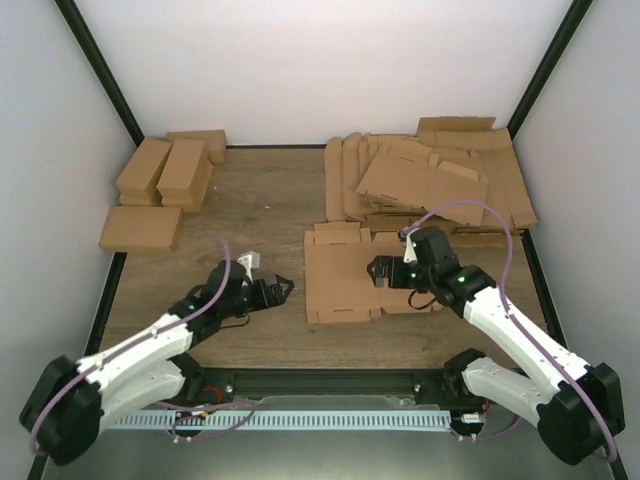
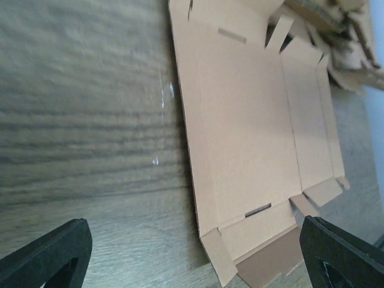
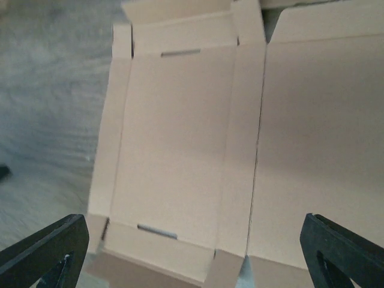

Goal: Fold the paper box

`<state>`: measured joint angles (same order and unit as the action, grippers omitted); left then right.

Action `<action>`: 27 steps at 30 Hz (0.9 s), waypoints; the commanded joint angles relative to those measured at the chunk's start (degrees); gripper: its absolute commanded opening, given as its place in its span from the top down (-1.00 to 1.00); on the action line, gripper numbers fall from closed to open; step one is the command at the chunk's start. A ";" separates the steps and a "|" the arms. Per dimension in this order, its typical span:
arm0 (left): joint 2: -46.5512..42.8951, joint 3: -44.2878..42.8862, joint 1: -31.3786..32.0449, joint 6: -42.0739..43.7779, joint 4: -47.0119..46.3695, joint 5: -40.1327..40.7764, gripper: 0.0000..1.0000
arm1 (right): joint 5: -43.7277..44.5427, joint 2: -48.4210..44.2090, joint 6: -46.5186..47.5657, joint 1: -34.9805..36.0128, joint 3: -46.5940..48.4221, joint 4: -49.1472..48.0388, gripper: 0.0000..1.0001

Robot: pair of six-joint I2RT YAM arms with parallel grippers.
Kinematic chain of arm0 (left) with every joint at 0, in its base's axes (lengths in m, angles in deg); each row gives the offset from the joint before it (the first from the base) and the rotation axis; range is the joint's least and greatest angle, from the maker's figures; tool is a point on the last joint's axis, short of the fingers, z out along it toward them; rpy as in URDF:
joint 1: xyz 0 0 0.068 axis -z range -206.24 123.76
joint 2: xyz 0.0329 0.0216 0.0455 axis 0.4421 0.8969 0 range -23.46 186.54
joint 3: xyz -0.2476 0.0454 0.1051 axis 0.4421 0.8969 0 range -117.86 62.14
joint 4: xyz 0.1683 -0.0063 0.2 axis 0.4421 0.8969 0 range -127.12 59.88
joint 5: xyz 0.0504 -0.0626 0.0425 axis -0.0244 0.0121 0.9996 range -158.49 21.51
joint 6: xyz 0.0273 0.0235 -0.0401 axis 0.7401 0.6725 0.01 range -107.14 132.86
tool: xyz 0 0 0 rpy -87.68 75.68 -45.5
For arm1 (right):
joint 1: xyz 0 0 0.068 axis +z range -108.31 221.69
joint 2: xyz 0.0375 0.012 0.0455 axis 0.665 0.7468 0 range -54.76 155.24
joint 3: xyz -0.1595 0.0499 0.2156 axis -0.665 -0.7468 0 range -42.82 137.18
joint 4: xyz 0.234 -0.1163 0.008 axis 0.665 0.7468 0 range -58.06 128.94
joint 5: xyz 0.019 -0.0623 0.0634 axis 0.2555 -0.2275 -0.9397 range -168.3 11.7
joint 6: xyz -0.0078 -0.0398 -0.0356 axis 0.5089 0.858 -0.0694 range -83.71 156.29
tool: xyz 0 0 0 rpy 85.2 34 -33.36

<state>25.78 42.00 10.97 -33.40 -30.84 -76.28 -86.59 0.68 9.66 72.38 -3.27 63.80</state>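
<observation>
The paper box (image 1: 343,275) lies flat and unfolded on the table's middle, a brown cardboard sheet with creases, slots and small flaps. It also shows in the left wrist view (image 2: 246,138) and fills the right wrist view (image 3: 192,150). My left gripper (image 1: 281,288) is open and empty, low over the table just left of the box's left edge. My right gripper (image 1: 378,270) is open and empty, hovering over the box's right half. Only the black fingertips (image 2: 51,255) show in the left wrist view, wide apart, and likewise the fingertips (image 3: 345,252) in the right wrist view.
A thick pile of flat cardboard sheets (image 1: 430,175) lies at the back right, touching the box's far edge. Several narrow folded brown boxes (image 1: 165,180) sit at the back left. White walls with black posts enclose the wooden table (image 1: 250,200).
</observation>
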 commanded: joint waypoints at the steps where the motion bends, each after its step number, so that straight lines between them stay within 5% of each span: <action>1: 9.39 -0.92 0.73 0.13 -10.42 -8.71 -0.90 | -6.94 0.27 -6.34 -4.48 -0.44 -4.70 -1.00; 8: 23.96 -4.37 1.38 -0.22 -17.27 -12.82 -0.69 | -10.72 -0.34 -11.40 -4.48 -10.40 -12.15 -1.00; 13: 33.90 -7.59 3.65 -0.69 -20.68 -14.51 -0.23 | -10.86 -3.57 -12.05 -4.51 -13.64 -12.34 -1.00; 17: 39.23 -9.28 4.90 -1.82 -21.75 -13.75 -0.12 | -10.32 -3.91 -11.00 -4.53 -14.15 -11.06 -1.00; 22: 41.90 -9.71 5.38 -3.48 -24.25 -12.87 0.37 | -11.52 -3.41 -11.89 -4.44 -15.85 -12.49 -1.00; 25: 40.85 -10.23 5.34 -3.09 -22.52 -11.02 0.86 | -12.48 -2.51 -12.05 -4.48 -16.33 -13.02 -1.00; 27: 38.23 -10.96 5.40 -1.73 -17.82 -7.71 0.92 | -12.05 -2.64 -12.01 -4.54 -15.77 -12.29 -0.99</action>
<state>67.11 32.62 16.13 -36.53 -52.13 -88.46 -97.89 -1.97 -1.54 68.08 -19.56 52.04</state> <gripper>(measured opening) 0.061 0.997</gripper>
